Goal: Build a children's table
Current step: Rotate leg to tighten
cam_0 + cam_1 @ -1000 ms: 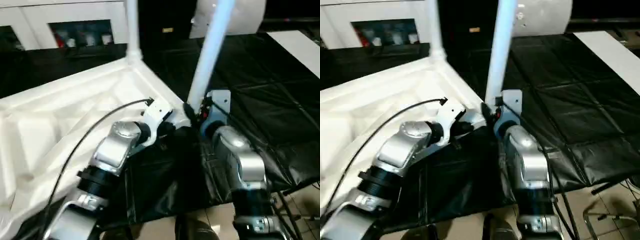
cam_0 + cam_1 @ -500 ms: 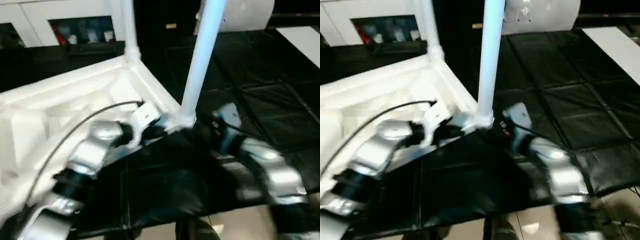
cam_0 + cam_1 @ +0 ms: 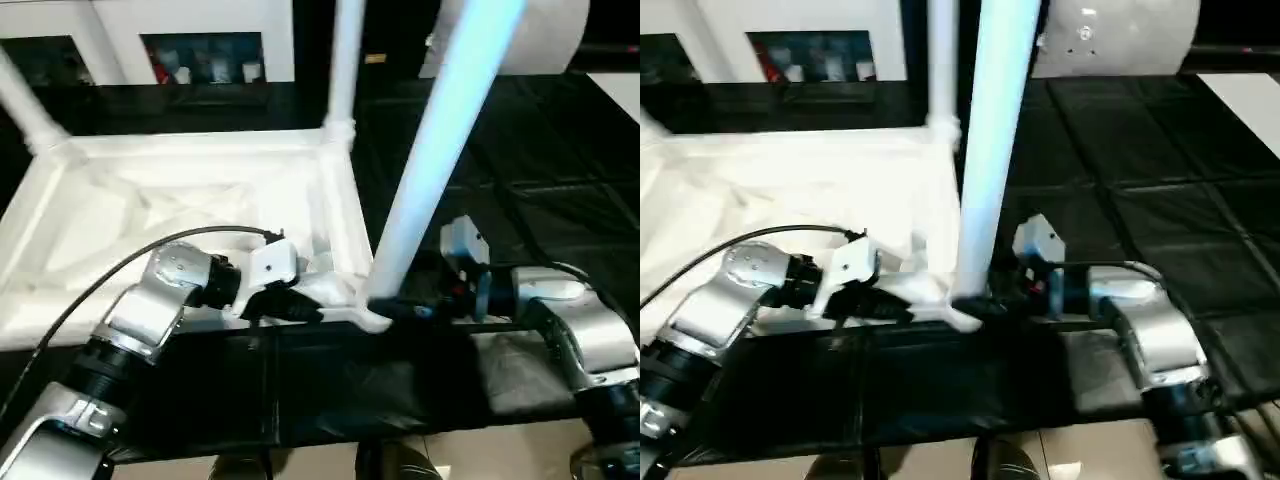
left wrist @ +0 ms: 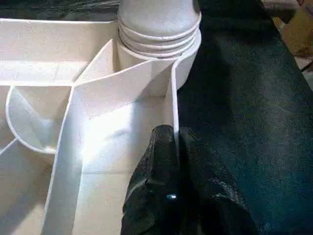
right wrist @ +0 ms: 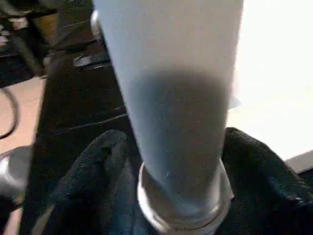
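The white plastic children's table top (image 3: 190,215), rectangular with a raised rim and inner ribs, lay upside down on the black quilted cover (image 3: 560,170) of the tabletop, its near long edge running along the tabletop's front edge. Round white tapered tube legs stood up from its corner sockets: one at the far left corner (image 3: 25,110), one at the far right corner (image 3: 345,60), and a third leg (image 3: 435,170) at the near right corner, leaning slightly to the right.

The left tool (image 4: 176,161) was closed on the thin raised rim of the table top just beside the near right corner socket (image 4: 159,34), one black finger (image 4: 159,156) inside the rim and the other outside it. Its white wrist block (image 3: 272,268) and silver forearm (image 3: 160,300) reached in from the front left, with a black cable (image 3: 130,260) arching over the table top.

The right tool (image 5: 178,196) sat at the base of the near right leg, with one black finger (image 5: 93,166) on each side of the tube just above the socket collar (image 5: 181,208). The fingers stood apart around the tube; whether they pressed on it could not be told. The right silver forearm (image 3: 575,325) came in from the right, level with the front edge of the tabletop.

White cabinets (image 3: 190,25) with dark openings stood behind the tabletop.
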Controlling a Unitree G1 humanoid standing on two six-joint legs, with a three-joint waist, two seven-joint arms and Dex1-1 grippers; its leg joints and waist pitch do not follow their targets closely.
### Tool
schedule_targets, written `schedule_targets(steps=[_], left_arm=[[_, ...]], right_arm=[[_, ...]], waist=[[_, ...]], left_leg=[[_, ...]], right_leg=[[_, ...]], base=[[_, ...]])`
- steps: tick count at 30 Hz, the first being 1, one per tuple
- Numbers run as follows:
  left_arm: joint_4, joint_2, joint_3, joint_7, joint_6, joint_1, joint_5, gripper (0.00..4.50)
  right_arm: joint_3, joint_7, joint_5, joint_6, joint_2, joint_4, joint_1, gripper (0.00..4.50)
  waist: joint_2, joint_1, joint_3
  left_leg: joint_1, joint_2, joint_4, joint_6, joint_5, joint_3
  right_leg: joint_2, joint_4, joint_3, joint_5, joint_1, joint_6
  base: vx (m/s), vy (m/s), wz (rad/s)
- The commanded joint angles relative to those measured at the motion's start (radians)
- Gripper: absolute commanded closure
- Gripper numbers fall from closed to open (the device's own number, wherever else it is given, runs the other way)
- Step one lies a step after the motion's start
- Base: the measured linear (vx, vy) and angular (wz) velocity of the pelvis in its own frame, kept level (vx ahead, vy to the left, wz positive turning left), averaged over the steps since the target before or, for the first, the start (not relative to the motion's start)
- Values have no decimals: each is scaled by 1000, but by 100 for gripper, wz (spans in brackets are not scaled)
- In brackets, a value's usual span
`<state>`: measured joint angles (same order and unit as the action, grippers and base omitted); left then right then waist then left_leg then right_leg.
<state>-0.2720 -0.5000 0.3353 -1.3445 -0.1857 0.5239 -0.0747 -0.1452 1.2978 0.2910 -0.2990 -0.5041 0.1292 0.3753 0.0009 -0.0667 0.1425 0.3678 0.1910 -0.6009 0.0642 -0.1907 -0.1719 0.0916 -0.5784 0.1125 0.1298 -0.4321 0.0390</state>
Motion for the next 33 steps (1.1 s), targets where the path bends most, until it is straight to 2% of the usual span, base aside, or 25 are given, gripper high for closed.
schedule_targets(steps=[1, 8, 11, 16, 22, 24, 26, 27, 28, 29, 30, 31, 32, 33], left_arm=[[3, 8, 39, -55, 27, 15, -10, 450], [-14, 7, 45, -79, 51, 24, -16, 450], [-19, 8, 44, -82, 55, 25, -16, 450], [-26, 9, 40, -88, 58, 26, -14, 450], [-4, 25, 29, -54, 11, 16, -26, 450], [17, 53, 17, 13, -52, 18, -27, 450], [29, 76, 7, 58, -87, 20, -29, 450], [44, 106, -6, 110, -140, 27, -31, 450], [44, 106, -6, 110, -140, 27, -31, 450], [58, 169, -29, 217, -223, 43, -23, 450], [58, 169, -29, 217, -223, 43, -23, 450], [59, 197, -38, 267, -253, 52, -15, 450], [57, 205, -41, 281, -259, 55, -11, 450], [50, 230, -50, 326, -278, 64, 1, 450]], right_arm=[[-18, 48, 7, 20, -15, 12, 18, 143], [-46, 98, 4, 55, -16, 65, 46, 205], [-48, 109, 5, 56, -16, 71, 48, 234], [-59, 137, 19, 38, -20, 66, 46, 249], [-69, 121, 63, -45, -4, -5, 0, 251], [-70, 35, 65, -101, 38, -44, -23, 251], [-74, -37, 50, -131, 73, -64, -33, 251], [-78, -123, 35, -176, 119, -85, -41, 251], [-78, -123, 35, -176, 119, -85, -41, 251], [-71, -290, 10, -258, 222, -107, -42, 251], [-71, -290, 10, -258, 222, -107, -42, 251], [-64, -364, 2, -293, 272, -110, -38, 251], [-61, -385, -2, -301, 287, -109, -36, 251], [-51, -454, -16, -326, 332, -106, -29, 251]], waist=[[-9, 3, -94], [-12, -3, -94], [-11, -6, -93], [-12, -11, -93], [-8, -17, -91], [-10, -15, -90], [-9, -12, -81], [-11, -9, -80], [-16, -6, -79], [-8, 0, -65], [-10, 4, -67], [-12, 18, -62], [-10, 26, -58], [-5, 41, -55]], left_leg=[[-7, 37, 70, -93, -139, 7], [-5, 36, 68, -102, -118, 5], [-6, 37, 69, -103, -118, 5], [-5, 37, 69, -103, -114, 5], [-10, 40, 70, -101, -121, 4], [-7, 38, 71, -96, -130, 4], [-9, 34, 76, -73, -160, 7], [-10, 32, 75, -68, -172, 7], [-8, 31, 76, -58, -171, 8], [-17, 27, 79, -31, -216, 10], [-22, 22, 75, -22, -237, 12], [-23, 16, 76, -11, -284, 19], [-24, 18, 77, -6, -306, 21], [-28, 20, 79, 2, -349, 28]], right_leg=[[61, 61, -60, 346, 74, 188], [60, 58, -61, 333, 73, 192], [59, 58, -60, 332, 72, 194], [59, 58, -60, 339, 72, 187], [58, 60, -62, 336, 68, 190], [59, 61, -61, 353, 70, 187], [58, 74, -58, 436, 68, 156], [60, 79, -56, 468, 68, 143], [59, 79, -56, 490, 71, 132], [55, 99, -48, 604, 55, 96], [60, 107, -41, 650, 58, 76], [61, 123, -26, 730, 65, 28], [60, 127, -22, 745, 63, 12], [59, 140, -8, 766, 64, -13]], base=[[0, 0, 0], [0, 0, 0], [0, 0, 0], [0, 0, 0], [0, 0, 0], [0, 0, 0], [0, 0, 0], [0, 0, 0], [0, 0, 0], [0, 0, 0], [0, 0, 0], [0, 0, 0], [0, 0, 0], [0, 0, 0]])
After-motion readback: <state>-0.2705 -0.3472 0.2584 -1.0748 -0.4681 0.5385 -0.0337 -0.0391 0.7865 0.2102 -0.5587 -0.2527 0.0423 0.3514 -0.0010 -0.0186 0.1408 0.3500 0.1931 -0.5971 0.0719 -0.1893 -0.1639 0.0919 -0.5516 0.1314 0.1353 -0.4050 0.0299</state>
